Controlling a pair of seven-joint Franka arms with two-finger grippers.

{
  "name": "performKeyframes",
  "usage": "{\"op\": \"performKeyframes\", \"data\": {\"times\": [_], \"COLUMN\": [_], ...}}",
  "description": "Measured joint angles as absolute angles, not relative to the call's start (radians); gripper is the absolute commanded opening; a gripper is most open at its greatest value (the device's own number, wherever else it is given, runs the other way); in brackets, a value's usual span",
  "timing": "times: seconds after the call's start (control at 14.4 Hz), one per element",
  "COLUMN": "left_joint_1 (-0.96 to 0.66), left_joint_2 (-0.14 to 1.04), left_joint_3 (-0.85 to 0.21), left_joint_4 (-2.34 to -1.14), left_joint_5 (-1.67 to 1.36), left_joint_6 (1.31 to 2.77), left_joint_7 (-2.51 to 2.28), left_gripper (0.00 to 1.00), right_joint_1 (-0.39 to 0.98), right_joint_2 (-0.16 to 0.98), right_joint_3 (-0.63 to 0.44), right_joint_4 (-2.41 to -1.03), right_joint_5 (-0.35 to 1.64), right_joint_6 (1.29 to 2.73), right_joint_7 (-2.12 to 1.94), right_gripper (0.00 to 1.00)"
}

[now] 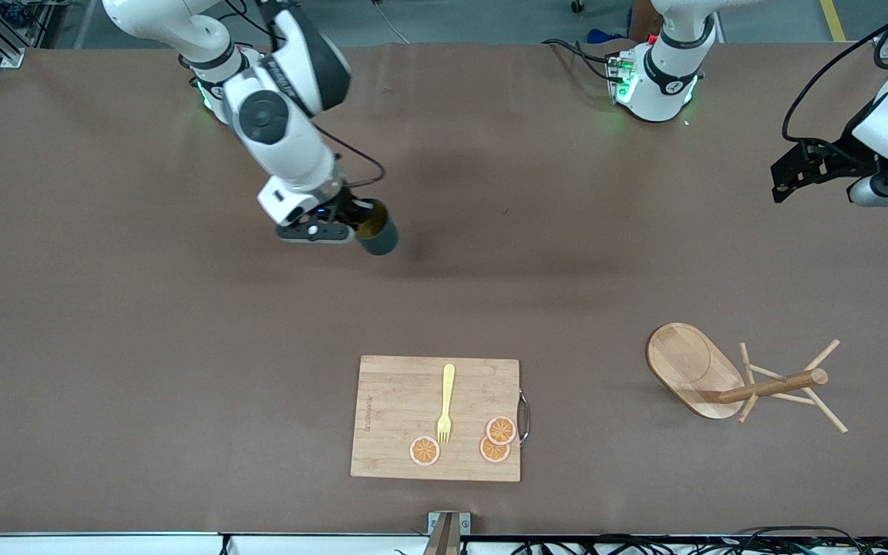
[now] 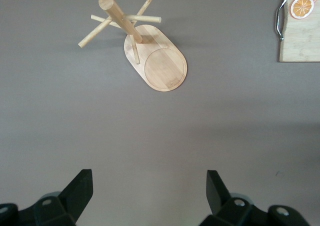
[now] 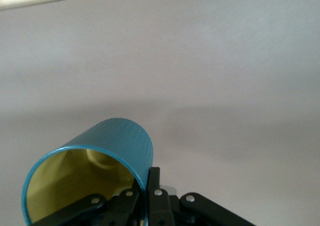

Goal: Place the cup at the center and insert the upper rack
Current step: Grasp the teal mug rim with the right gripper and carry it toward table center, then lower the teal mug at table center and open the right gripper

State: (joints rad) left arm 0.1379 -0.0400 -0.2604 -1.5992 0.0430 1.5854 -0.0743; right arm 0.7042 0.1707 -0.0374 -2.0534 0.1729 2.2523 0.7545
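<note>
My right gripper is shut on the rim of the teal cup and holds it tilted in the air over the table's middle, toward the right arm's end. In the right wrist view the cup shows its yellow inside, with one finger outside the wall. The wooden mug tree stands upright near the left arm's end, nearer the front camera. It shows in the left wrist view. My left gripper is open and empty, high over the table's left-arm end.
A bamboo cutting board lies near the front edge with a yellow fork and three orange slices on it. Its metal handle faces the mug tree. The board's corner shows in the left wrist view.
</note>
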Motion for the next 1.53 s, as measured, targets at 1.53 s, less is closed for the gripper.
{"op": "performKeyframes", "data": {"times": [1.53], "left_joint_1": [0.157], "left_joint_2": [-0.029], "left_joint_3": [-0.25], "left_joint_4": [-1.599], "left_joint_5": [0.043], "left_joint_6": [1.603], "left_joint_7": [-0.156], "left_gripper": [1.0], "right_joint_1": [0.917], "right_joint_2": [0.656], "right_joint_3": [-0.043], "right_joint_4": [-1.59], "right_joint_5": [0.091], "right_joint_6": [2.253], "right_joint_7": [0.872], "right_gripper": [0.0]}}
